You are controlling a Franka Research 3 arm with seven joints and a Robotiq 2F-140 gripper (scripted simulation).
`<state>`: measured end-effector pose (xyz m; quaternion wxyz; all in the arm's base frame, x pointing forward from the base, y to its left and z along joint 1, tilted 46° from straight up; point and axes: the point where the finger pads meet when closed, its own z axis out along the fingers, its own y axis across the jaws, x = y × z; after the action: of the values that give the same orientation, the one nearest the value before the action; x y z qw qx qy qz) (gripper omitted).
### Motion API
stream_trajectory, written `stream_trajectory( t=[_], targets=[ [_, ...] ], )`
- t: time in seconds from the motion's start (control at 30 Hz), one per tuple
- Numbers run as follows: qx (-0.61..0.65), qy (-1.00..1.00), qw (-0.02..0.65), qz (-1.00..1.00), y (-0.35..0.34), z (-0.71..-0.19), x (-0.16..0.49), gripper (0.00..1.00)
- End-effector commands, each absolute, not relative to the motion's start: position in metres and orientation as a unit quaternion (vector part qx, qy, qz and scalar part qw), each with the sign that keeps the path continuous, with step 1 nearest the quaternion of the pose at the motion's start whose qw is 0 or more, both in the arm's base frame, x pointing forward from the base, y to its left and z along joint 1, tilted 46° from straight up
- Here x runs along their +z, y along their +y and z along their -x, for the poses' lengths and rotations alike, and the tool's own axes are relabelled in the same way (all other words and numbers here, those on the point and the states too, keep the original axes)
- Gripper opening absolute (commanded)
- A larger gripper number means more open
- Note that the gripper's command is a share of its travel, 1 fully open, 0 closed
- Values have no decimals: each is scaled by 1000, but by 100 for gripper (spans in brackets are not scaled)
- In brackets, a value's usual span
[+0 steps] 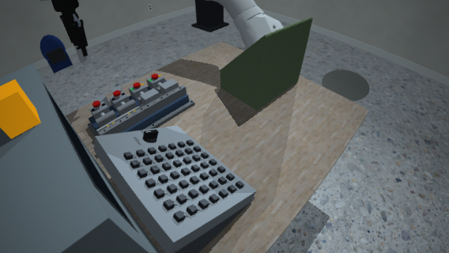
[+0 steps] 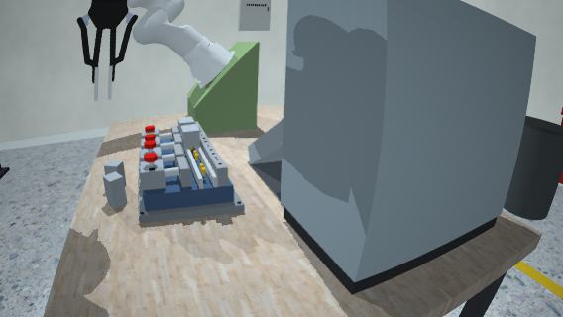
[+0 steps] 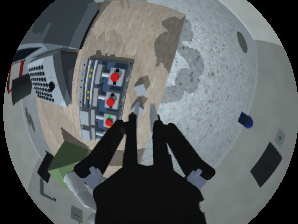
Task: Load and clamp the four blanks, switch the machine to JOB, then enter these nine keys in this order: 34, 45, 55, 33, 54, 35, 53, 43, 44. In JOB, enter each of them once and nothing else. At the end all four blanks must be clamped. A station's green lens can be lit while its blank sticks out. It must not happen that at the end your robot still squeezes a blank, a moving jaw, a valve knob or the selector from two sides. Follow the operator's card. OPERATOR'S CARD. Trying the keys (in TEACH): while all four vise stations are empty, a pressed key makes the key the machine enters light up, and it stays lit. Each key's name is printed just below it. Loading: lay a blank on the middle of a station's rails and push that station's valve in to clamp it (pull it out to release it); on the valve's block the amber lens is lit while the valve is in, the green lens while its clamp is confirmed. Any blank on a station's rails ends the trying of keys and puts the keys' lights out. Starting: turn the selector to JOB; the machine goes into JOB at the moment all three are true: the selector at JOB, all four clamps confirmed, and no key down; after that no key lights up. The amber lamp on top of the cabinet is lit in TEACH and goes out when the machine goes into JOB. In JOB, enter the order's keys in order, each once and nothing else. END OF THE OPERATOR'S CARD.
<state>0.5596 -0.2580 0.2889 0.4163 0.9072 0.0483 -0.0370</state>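
My gripper is partly open and empty, high above the table. Two grey blanks stand close together on the table beside the vise's valve side. The two stations farthest from the cabinet hold blanks with green and amber lenses lit. The two nearer stations have bare rails and red-topped valves, with no lit lens visible. The key panel shows dark keys; key names are unreadable. The selector is black; its setting is unreadable. The amber lamp looks lit.
The tall grey cabinet stands beyond the vise block from the loose blanks. The green arm mount rises at the table's far end. The white arm reaches out from it. The table edge runs close to the loose blanks.
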Motion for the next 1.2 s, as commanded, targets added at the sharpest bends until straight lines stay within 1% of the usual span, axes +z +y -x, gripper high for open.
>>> stream_trajectory(
  t=[0.0,0.2,1.17],
  targets=[
    [-102,168,386,-901,-255,-569,287,40],
    [-132,223,369,-893,-255,-569,287,40],
    [-133,225,368,-892,-256,-569,286,40]
  ],
)
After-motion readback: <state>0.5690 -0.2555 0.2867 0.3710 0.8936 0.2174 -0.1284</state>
